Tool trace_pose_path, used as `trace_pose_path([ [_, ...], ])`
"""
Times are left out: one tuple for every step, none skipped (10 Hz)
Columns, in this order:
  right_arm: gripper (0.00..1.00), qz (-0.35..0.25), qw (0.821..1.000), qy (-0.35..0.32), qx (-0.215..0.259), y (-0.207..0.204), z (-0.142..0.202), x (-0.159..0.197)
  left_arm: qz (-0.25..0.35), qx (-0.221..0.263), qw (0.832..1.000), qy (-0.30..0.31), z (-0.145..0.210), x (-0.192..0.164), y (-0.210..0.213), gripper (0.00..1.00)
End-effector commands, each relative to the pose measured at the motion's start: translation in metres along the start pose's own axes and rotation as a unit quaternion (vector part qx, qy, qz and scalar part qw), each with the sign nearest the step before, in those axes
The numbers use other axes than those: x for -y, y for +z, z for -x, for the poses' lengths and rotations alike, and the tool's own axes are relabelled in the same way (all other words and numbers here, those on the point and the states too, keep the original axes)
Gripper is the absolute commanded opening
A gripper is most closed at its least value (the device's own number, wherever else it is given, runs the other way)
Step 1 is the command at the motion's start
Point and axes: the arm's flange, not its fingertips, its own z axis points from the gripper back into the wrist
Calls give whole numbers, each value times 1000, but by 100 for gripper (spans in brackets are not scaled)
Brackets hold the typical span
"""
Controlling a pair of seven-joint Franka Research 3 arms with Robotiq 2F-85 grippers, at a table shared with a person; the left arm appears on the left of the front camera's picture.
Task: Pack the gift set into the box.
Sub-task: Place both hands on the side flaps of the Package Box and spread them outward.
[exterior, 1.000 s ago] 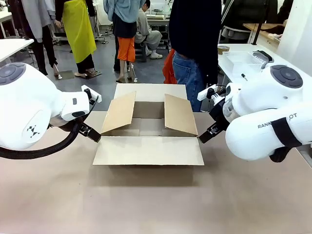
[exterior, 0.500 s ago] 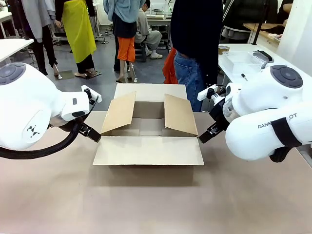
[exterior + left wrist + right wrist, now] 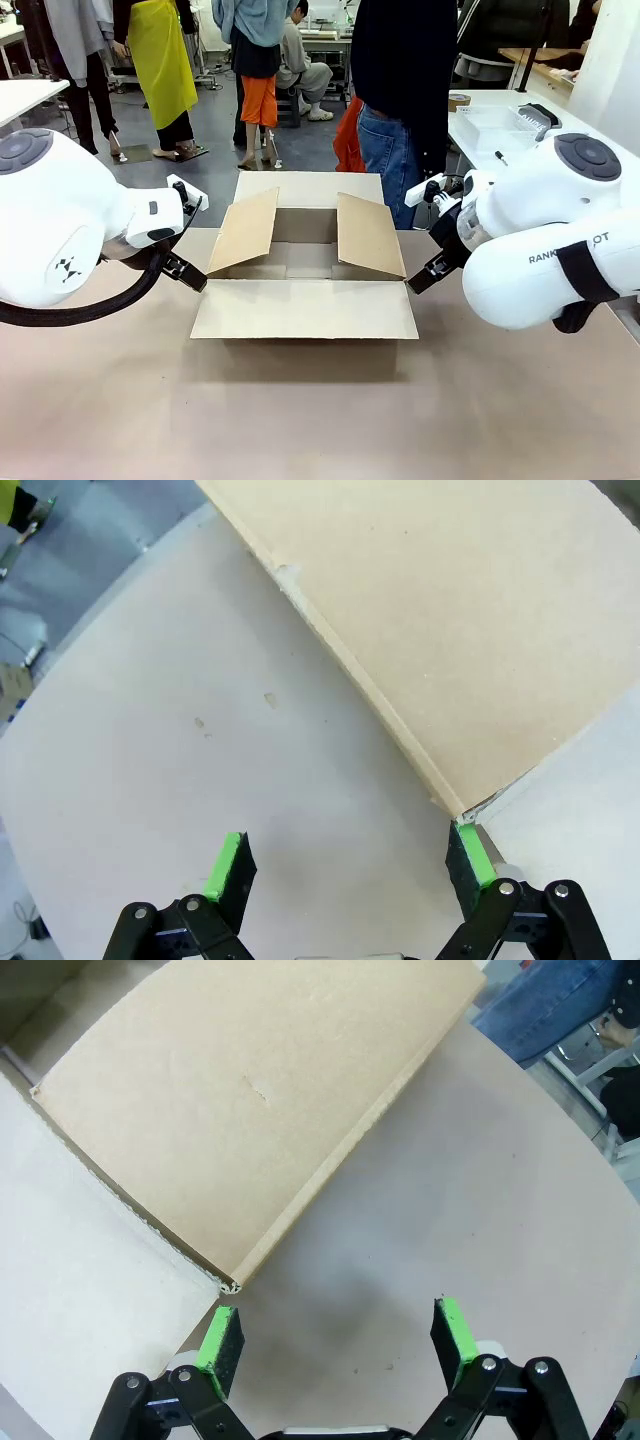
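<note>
The box point(image 3: 304, 262) stood in the middle of the table point(image 3: 320, 420), close to its far edge. Its near flap point(image 3: 304, 309) lay flat toward the robot, and the two side flaps leaned inward over the opening. The left gripper point(image 3: 196, 279) was just beside the box's near left corner, the right gripper point(image 3: 418, 280) just beside the near right corner. A person point(image 3: 400, 90) stood behind the table, to the right of the box's centre.

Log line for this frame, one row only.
box: on table, four flaps open | left end effector: open, at near-left corner | right end effector: open, at near-right corner | person: standing at far side
</note>
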Motion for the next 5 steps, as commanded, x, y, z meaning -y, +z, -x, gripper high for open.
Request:
trace_pose_path([
  [100, 0, 1000, 0, 0, 0, 0, 0, 0, 0, 1000, 0, 0, 0, 0, 100],
  [100, 0, 1000, 0, 0, 0, 0, 0, 0, 0, 1000, 0, 0, 0, 0, 100],
  [100, 0, 1000, 0, 0, 0, 0, 0, 0, 0, 1000, 0, 0, 0, 0, 100],
  [100, 0, 1000, 0, 0, 0, 0, 0, 0, 0, 1000, 0, 0, 0, 0, 100],
  [100, 7, 999, 7, -52, 17, -3, 5, 0, 0, 1000, 0, 0, 0, 0, 100],
])
